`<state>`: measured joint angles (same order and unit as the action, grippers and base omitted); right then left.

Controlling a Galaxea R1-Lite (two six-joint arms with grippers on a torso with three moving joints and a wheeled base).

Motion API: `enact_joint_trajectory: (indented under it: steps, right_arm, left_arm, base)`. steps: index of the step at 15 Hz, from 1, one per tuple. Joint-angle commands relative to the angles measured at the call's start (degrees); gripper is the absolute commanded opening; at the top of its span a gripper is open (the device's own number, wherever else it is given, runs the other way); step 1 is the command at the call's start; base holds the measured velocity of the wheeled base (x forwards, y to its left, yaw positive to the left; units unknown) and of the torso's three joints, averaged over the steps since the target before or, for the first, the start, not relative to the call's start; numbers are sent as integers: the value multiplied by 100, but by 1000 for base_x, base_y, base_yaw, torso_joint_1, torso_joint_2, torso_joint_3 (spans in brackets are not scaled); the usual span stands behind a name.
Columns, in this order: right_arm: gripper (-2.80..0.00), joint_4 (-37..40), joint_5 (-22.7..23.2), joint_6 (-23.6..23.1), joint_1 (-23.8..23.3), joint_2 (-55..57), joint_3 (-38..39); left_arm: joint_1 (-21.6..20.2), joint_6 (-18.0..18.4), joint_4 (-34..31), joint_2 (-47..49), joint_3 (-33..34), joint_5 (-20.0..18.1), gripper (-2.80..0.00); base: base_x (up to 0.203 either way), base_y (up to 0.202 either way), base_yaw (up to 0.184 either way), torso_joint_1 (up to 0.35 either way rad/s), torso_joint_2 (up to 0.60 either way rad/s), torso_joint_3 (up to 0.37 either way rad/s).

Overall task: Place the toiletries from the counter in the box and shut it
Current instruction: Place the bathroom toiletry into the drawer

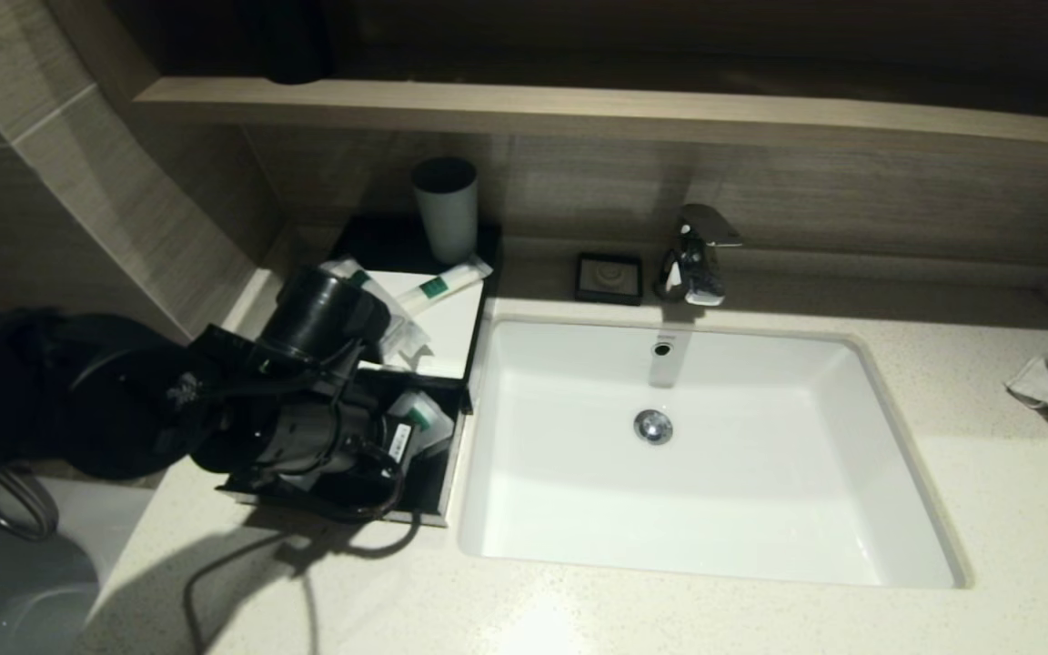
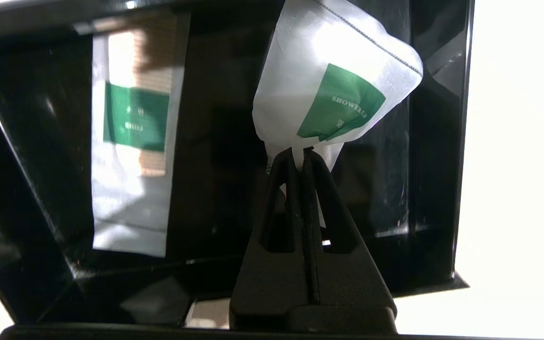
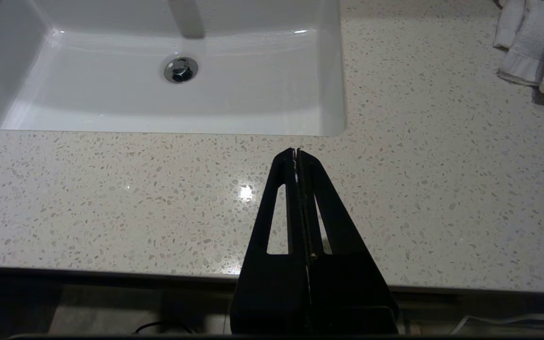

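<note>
The left gripper (image 2: pixel 302 152) pinches only the lower edge of a pouch (image 2: pixel 333 89), fingers pressed together, and holds it inside the open drawer (image 2: pixel 437 198) of the box (image 1: pixel 438 327). Another packet (image 2: pixel 130 160) lies flat in the drawer; a slim packet (image 1: pixel 442 282) rests on the box top by the cup (image 1: pixel 445 209). With so thin a hold the pouch may slip early, or stick to a finger at release. The right gripper (image 3: pixel 298 152) is closed on nothing, above the counter (image 3: pixel 111 198).
</note>
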<state>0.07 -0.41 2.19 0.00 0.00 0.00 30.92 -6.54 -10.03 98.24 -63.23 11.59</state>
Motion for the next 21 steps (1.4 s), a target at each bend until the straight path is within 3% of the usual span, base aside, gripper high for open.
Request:
enact_joint_trajectory:
  steps: [1, 8, 21]
  right_arm:
    - [-280, 1, -2, 0, 0, 9, 0]
    - [-280, -1, -2, 0, -3, 9, 0]
    - [-280, 1, -2, 0, 0, 9, 0]
  left_arm:
    - [2, -19, 9, 126, -134, 18, -280]
    - [-7, -58, -16, 322, -606, 51, -280]
    - [2, -93, 63, 447, -647, 45, -280]
  base:
    - [0, 0, 0, 0, 0, 0]
    - [0, 0, 0, 0, 0, 0]
    - [0, 0, 0, 0, 0, 0]
